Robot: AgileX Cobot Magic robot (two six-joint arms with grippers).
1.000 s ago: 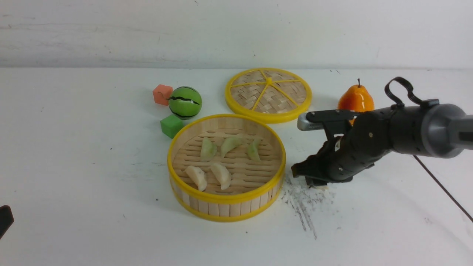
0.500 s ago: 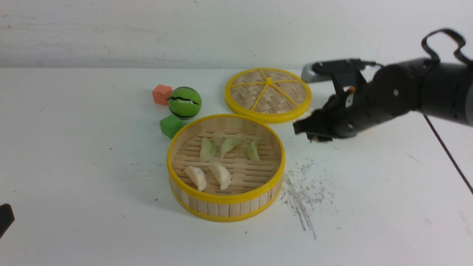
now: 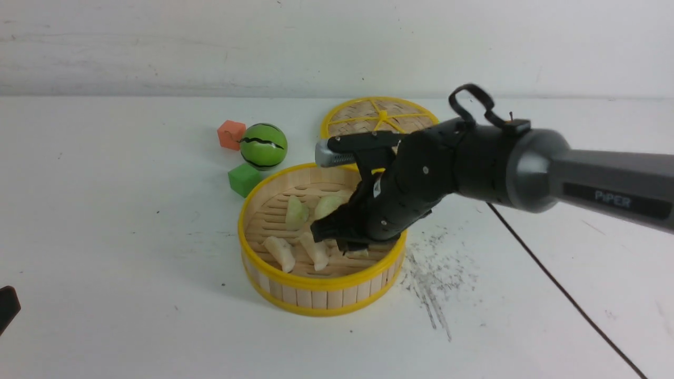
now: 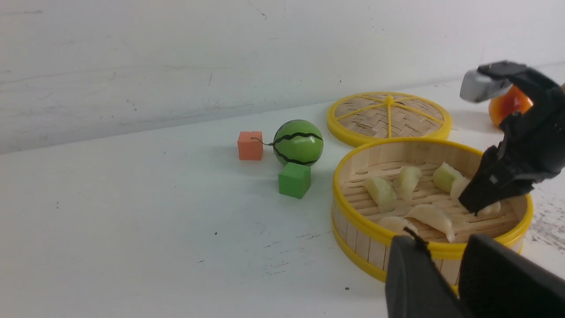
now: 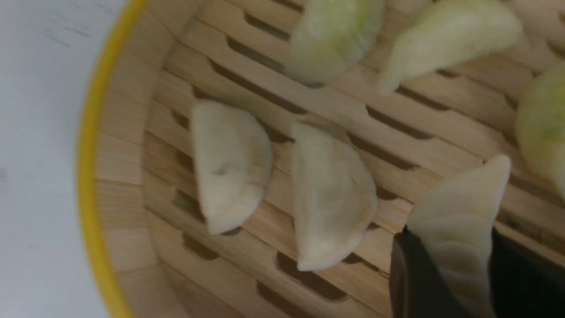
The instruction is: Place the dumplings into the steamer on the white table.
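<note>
The steamer (image 3: 316, 284) stands mid-table on the white table (image 3: 131, 252). On its floor lie two green dumplings (image 3: 296, 212) and two cream-white dumplings (image 3: 280, 252); a third green one shows in the left wrist view (image 4: 443, 176). My right gripper (image 3: 342, 243) is inside the steamer's right half, shut on a cream-white dumpling (image 5: 459, 229) held just above the slats beside the other white ones (image 5: 331, 198). My left gripper (image 4: 441, 247) is partly open and empty, low at the table's near left, its tip showing in the front view (image 3: 6, 310).
The flat woven lid (image 3: 368, 113) lies behind the steamer. A toy watermelon (image 3: 264, 146), an orange cube (image 3: 231, 134) and a green cube (image 3: 244, 179) sit at its back left. A pear (image 4: 507, 101) stands at the right. Grey scuffs (image 3: 432, 273) mark the table.
My right gripper lifted the white dumpling off the table right of the steamer, swung left and came down inside the steamer's right half. The left gripper has not moved.
</note>
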